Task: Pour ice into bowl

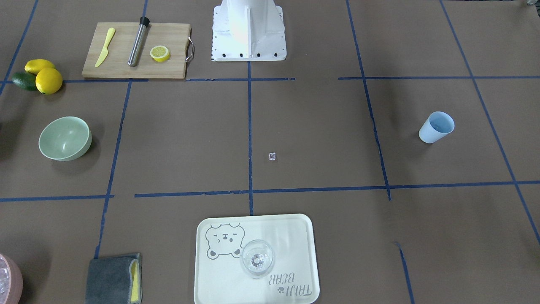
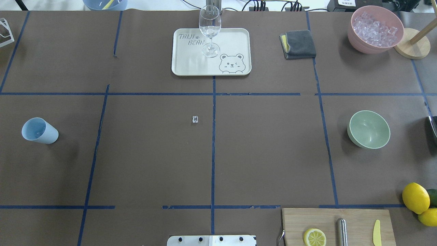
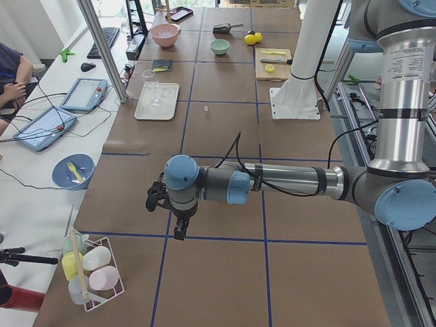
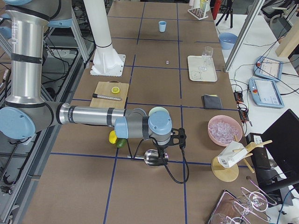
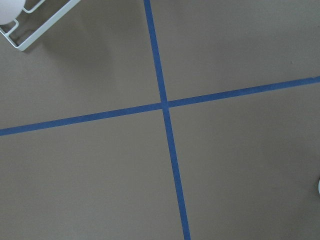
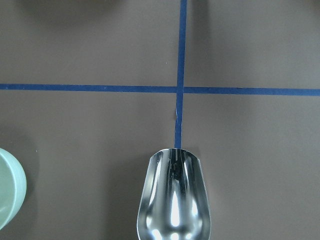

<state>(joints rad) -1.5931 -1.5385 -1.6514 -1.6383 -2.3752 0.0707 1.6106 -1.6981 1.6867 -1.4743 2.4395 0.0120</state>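
At far right corner of desk point(image 2: 153, 153), operators' side, ice point(image 2: 374, 26) sits heaped in pink container point(image 2: 355, 40). Bowl point(image 2: 368, 129) stands upright nr right end, approx midway btw robot-side edge and far edge, well apart from ice. Right gripper point(image 4: 162, 154) hangs btw bowl and right end edge w/ metal scoop point(image 6: 175, 200) directly under wrist cam, scoop mouth pointing away; bowl rim shows at that view's left edge. Fingers open, not grasping scoop. Left gripper point(image 3: 178, 230) points down over left end of desk, nr wire rack point(image 3: 95, 272); it's open. Light blue cup point(image 2: 39, 131) nr left end, lone clear cube point(image 2: 195, 119) mid-desk, tray point(image 2: 235, 37) w/ glass point(image 2: 209, 25) at far edge centre.
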